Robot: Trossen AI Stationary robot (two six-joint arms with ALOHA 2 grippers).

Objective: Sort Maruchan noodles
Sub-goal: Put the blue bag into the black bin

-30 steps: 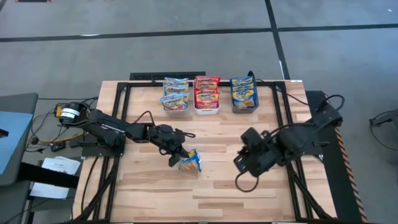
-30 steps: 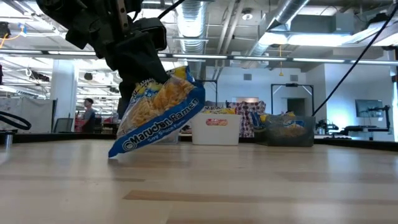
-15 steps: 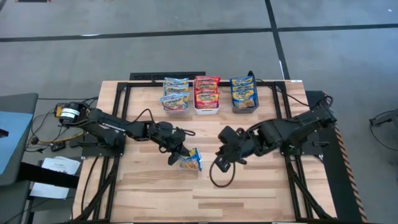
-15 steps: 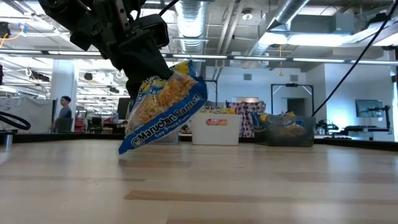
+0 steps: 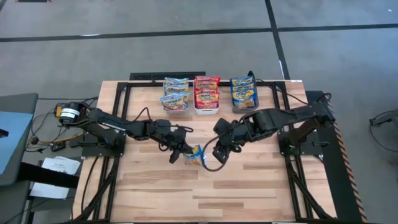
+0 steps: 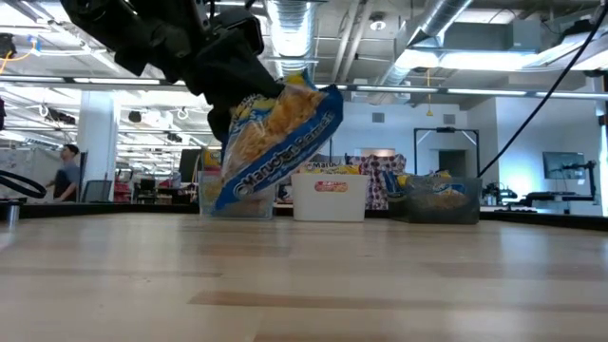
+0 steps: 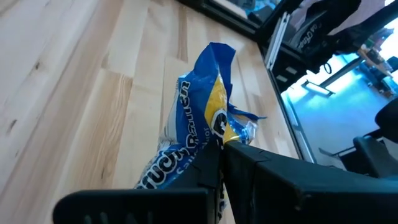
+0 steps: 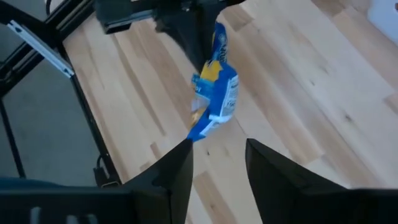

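Observation:
A blue-and-yellow Maruchan noodle packet (image 5: 196,154) hangs in the air above the middle of the table, also seen in the low view (image 6: 277,142). My left gripper (image 5: 181,151) is shut on it, just to its left. My right gripper (image 5: 218,149) stands open just right of the packet, and its fingers (image 8: 178,167) point at the packet (image 8: 218,93) from a short way off without touching it. Other noodle packets lie sorted in three bins (image 5: 206,110) at the far edge. My left gripper pinches the packet between its two fingers (image 7: 210,163) at one crinkled end (image 7: 208,134). It slants down onto the packet from the table's left. The packet is lifted clear of the table and hangs tilted below the fingers, its printed face to the near side (image 6: 285,152).
A clear bin (image 5: 176,109), a white bin and a grey bin (image 5: 245,109) stand in a row at the far edge, each with packets in it. Bare wooden tabletop (image 5: 249,186) lies near the packet and toward the near edge. A person walks in the room behind (image 6: 68,171).
My right gripper has swept from the table's right side toward the left, up to the packet. My left gripper has carried the packet a little to the right and upward, so that it hangs higher above the table than before, still tilted.

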